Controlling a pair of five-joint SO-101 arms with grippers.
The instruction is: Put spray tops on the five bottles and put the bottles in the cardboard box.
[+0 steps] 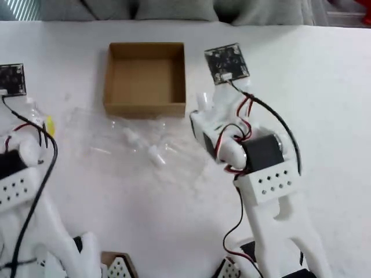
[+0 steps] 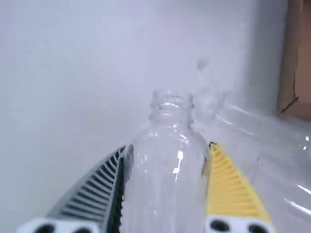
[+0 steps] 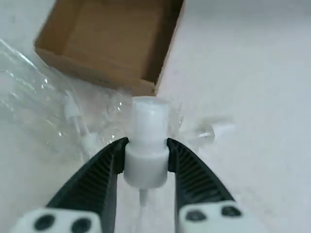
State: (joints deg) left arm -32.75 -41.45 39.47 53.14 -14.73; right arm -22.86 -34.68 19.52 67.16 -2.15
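My left gripper is shut on a clear plastic bottle with an open, topless neck; its grey and yellow fingers press the bottle's sides. In the high view this arm sits at the far left, the bottle beside its yellow finger. My right gripper is shut on a white spray top, held upright, its tube pointing down. From above, that spray top is just right of the cardboard box, which stands open and empty. More clear bottles and loose spray tops lie in front of the box.
The white table stretches free to the right of the right arm and behind the box. The pile of clear bottles and spray tops occupies the space between the two arms. A grey sofa edge runs along the far side.
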